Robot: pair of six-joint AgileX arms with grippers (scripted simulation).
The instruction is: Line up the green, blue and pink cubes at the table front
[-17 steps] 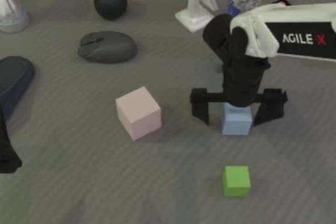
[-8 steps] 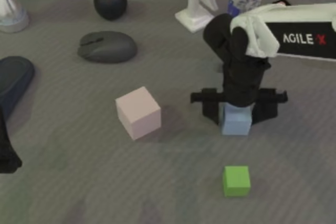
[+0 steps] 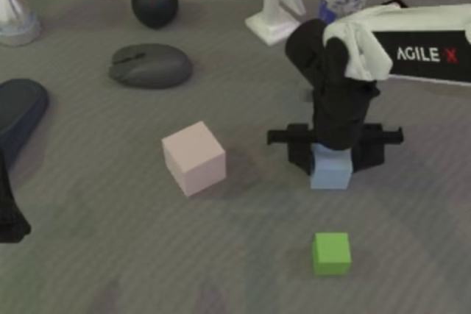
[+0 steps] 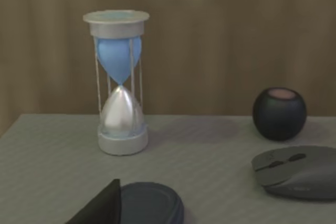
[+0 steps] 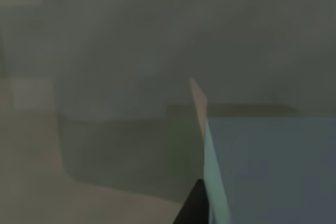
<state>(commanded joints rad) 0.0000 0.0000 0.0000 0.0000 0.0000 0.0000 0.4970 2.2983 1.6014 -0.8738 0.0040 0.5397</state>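
Straddling the blue cube (image 3: 331, 170), my right gripper (image 3: 333, 154) has its fingers pinched against that cube's two sides; green cube (image 3: 331, 253) sits nearer the front, pink cube (image 3: 193, 157) leftward.

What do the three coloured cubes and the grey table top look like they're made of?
The pink cube, blue cube and green cube look like matte plastic or painted wood: flat colour, no shine, sharp edges. The table seems covered in ribbed cloth, judging by its fine lines.
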